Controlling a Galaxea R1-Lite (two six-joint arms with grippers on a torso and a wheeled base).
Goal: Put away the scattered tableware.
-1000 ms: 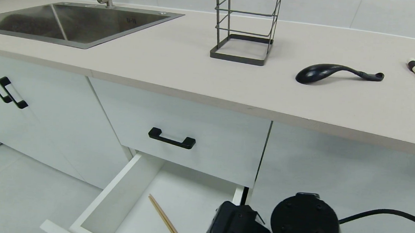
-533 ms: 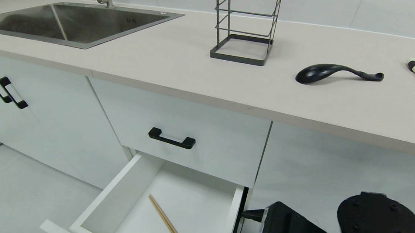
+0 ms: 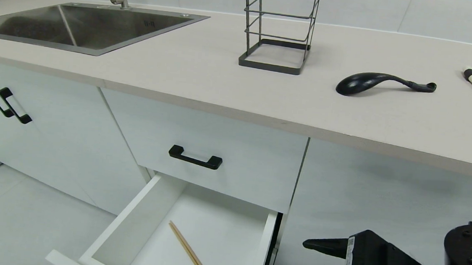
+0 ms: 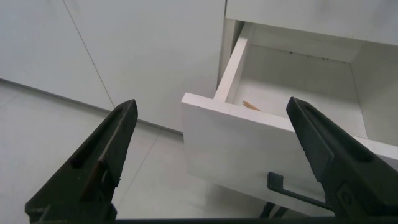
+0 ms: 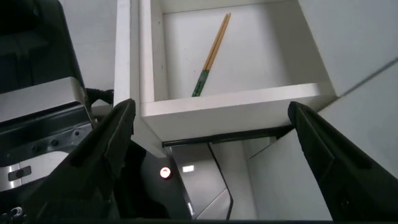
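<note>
My left gripper [image 4: 211,109] and right gripper [image 5: 208,118] gape wide, holding nothing; at the head view's bottom centre, wooden green-tipped chopsticks [image 3: 190,252] lie in the open white drawer [image 3: 267,244].

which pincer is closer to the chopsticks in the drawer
Right, probably. The right pincer hangs by the drawer, front right, looking down on the chopsticks; the left pincer sits off its front left.

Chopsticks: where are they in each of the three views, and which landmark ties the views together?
Head view: chopsticks lie diagonally on the open drawer's floor, green tips toward its front.
Left wrist view: a tan end of the chopsticks peeks over the drawer's front panel.
Right wrist view: the chopsticks lie on the drawer floor, green tips nearest the front panel.
Shared landmark: the open drawer.
</note>
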